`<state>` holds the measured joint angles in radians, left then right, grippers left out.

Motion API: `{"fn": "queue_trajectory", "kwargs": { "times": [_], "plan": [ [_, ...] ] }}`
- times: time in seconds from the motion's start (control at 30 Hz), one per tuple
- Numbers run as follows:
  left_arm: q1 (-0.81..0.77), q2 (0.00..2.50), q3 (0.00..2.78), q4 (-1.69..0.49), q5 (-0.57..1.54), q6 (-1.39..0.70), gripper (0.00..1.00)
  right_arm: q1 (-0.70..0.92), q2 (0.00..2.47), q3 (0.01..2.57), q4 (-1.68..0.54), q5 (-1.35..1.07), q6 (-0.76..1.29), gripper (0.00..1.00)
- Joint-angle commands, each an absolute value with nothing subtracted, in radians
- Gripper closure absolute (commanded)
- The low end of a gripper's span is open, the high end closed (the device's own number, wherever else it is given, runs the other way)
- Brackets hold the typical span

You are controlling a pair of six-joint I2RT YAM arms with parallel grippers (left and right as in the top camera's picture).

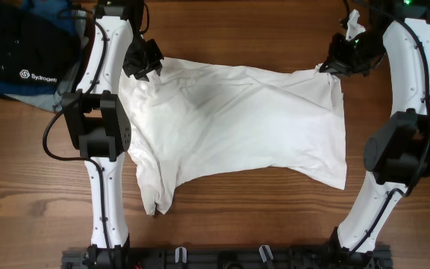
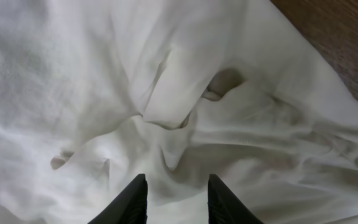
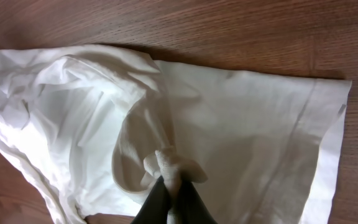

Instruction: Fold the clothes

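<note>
Wooden surface (image 1: 222,224) carries the white shirt (image 1: 237,127), spread wide across its middle between both arms. At its far left corner the left end effector (image 2: 176,182) has its fingers apart over wrinkled cloth. The right end effector (image 3: 169,186) is clamped on a pinch of the far right corner.

A brown wooden table (image 1: 260,224) carries a large white garment (image 1: 237,127), spread wide and wrinkled across its middle. A dark blue folded stack (image 1: 21,52) with a white logo lies at the far left corner, apart from it.
</note>
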<state>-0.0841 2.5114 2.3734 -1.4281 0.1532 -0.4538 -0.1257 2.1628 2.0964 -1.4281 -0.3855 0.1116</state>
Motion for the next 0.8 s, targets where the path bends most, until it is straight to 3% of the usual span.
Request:
{"fn": "queue_trajectory", "kwargs": {
  "times": [0.0,0.57,0.77],
  "plan": [
    [-0.088,2.484,2.371,-1.429,0.135,-0.449,0.68,-0.121,2.143,2.114,-1.429,-0.405,0.103,0.96],
    [-0.088,2.504,2.287,-1.402,0.122,-0.45,0.69,-0.121,2.143,2.114,-1.429,-0.406,0.104,0.96],
    [-0.088,2.504,2.269,-1.378,0.122,-0.45,0.76,-0.121,2.143,2.114,-1.43,-0.405,0.104,0.96]
  ]
}}
